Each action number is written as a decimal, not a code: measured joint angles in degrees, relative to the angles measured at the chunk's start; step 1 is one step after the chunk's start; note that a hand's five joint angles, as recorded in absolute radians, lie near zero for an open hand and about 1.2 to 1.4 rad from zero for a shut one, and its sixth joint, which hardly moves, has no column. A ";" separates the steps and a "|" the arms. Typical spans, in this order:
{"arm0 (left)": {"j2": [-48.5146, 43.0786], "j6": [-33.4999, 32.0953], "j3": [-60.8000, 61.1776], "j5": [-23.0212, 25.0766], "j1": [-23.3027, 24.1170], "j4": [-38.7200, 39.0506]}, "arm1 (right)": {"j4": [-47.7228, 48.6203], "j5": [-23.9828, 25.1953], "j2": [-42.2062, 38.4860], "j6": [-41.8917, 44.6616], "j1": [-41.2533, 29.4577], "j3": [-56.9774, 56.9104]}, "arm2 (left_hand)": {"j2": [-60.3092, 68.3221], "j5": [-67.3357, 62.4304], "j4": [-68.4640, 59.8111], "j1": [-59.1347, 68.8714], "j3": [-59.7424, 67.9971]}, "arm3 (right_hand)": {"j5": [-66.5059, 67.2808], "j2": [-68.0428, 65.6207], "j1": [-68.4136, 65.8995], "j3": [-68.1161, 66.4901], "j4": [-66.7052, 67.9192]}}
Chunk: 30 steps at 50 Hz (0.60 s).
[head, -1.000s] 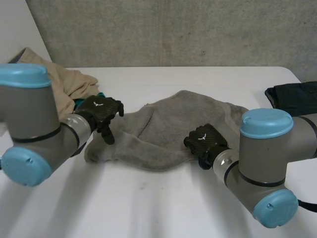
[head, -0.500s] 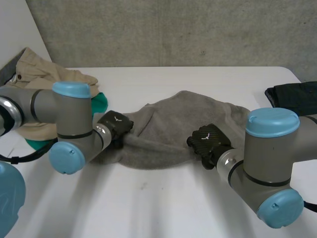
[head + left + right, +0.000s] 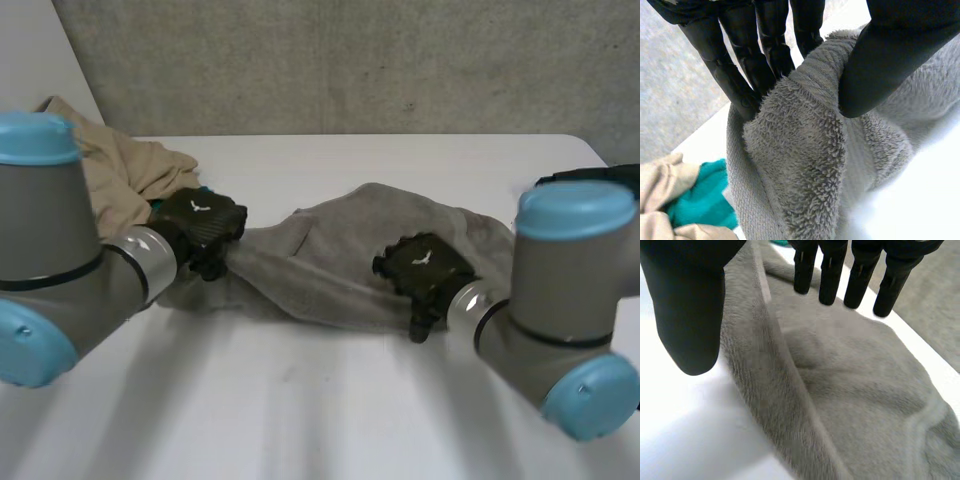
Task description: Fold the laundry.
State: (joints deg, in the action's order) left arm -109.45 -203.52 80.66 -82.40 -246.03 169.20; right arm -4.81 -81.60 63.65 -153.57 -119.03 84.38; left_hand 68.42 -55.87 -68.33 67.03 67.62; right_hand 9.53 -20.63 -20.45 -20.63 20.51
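A grey towel (image 3: 340, 250) lies rumpled across the middle of the white table (image 3: 300, 400). My left hand (image 3: 200, 225) is at the towel's left end. In the left wrist view its thumb (image 3: 885, 60) and fingers (image 3: 740, 75) pinch a bunched fold of the towel (image 3: 805, 165). My right hand (image 3: 420, 268) is over the towel's near edge, right of the middle. In the right wrist view its fingers (image 3: 832, 270) are straight above the towel (image 3: 850, 390). Its thumb (image 3: 687, 305) stands apart over the bare table, and the towel's hem runs between them untouched.
A beige garment (image 3: 130, 165) is heaped at the back left, with a teal cloth (image 3: 705, 200) beside it and close to the towel's left end. A dark garment (image 3: 585, 178) lies at the right edge behind my right arm. A concrete wall backs the table.
My left hand closed on the towel's left end and rose a little. My right hand, shut at the near edge before, has opened. The towel's left end is drawn tighter.
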 measured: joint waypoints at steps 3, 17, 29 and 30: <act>3.07 0.37 0.16 0.41 0.24 -0.70 | -3.15 0.42 1.16 -3.58 2.90 -2.34 | 0.00 0.00 0.00 0.00 0.00 | -2.46 0.60 0.77 2.57 -1.98; 13.43 0.97 1.07 1.01 3.34 -0.12 | -17.51 4.69 1.63 -7.32 15.36 -11.12 | 0.20 0.00 -0.22 0.00 0.33 | -4.93 4.73 3.36 4.89 -4.12; 16.99 3.31 -2.51 0.41 5.51 1.69 | -7.97 4.07 -3.57 -15.52 14.77 -3.65 | 0.20 0.00 -0.22 0.00 0.33 | -2.77 4.00 2.93 3.72 -3.64; 17.25 3.60 -2.87 0.32 5.68 1.88 | -6.91 3.84 -3.93 -16.45 14.44 -3.18 | 0.20 0.00 -0.22 0.00 0.33 | -1.52 2.94 2.54 2.62 -2.86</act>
State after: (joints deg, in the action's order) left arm -92.20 -199.92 77.79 -82.08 -240.34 171.09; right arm -11.72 -77.75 59.72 -170.01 -104.58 81.20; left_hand 68.62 -55.87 -68.55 67.04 67.94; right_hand 8.01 -17.69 -17.91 -18.01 17.65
